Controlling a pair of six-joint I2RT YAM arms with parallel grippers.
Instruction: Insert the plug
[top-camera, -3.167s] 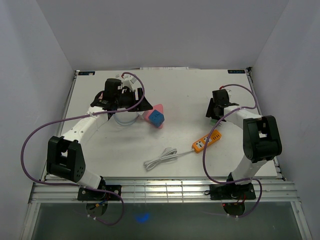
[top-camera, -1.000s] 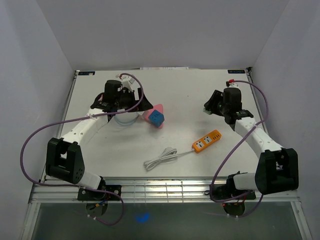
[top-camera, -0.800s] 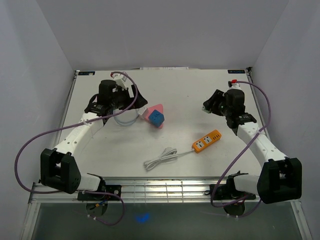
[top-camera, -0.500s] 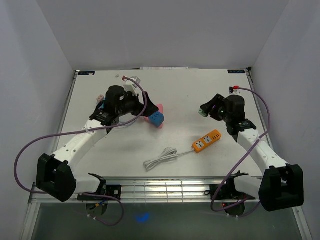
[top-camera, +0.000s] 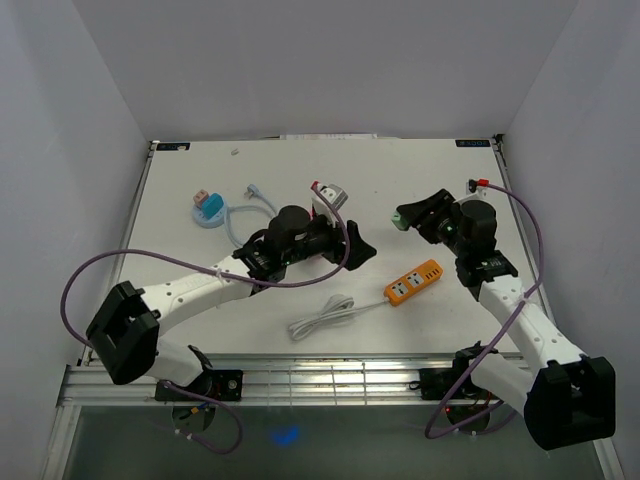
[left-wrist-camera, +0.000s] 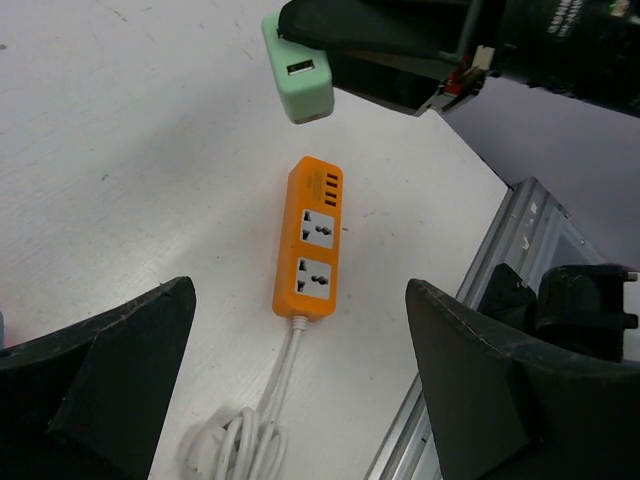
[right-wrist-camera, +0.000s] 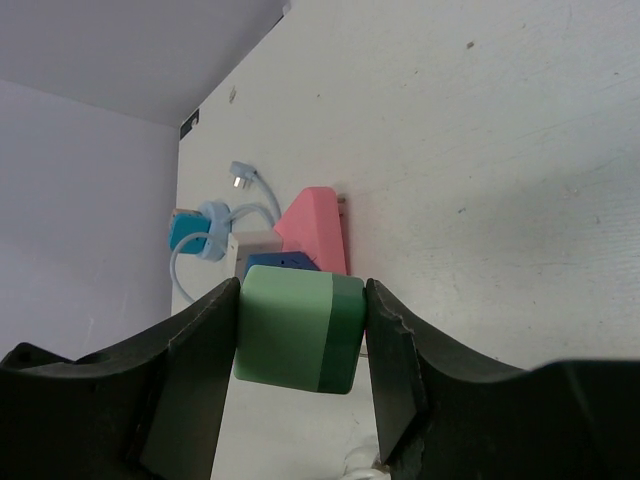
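An orange power strip (top-camera: 414, 282) with two sockets lies on the white table right of centre, its white cord (top-camera: 322, 317) coiled to its left. It also shows in the left wrist view (left-wrist-camera: 314, 236). My right gripper (top-camera: 404, 216) is shut on a green plug block (right-wrist-camera: 297, 334) and holds it above the table, up and left of the strip; the block also shows in the left wrist view (left-wrist-camera: 298, 66). My left gripper (top-camera: 361, 250) is open and empty, hovering left of the strip, its fingers (left-wrist-camera: 95, 375) spread wide.
A pink adapter (right-wrist-camera: 318, 231) and a blue one (right-wrist-camera: 283, 262) lie at the table's middle, hidden under my left arm in the top view. A teal plug (top-camera: 208, 203) with a light-blue cable (top-camera: 248, 202) lies at the back left. The metal front rail (top-camera: 330, 378) borders the table.
My left arm has swung from the back left to the table's middle, near the strip. My right gripper has moved up and left with the green block.
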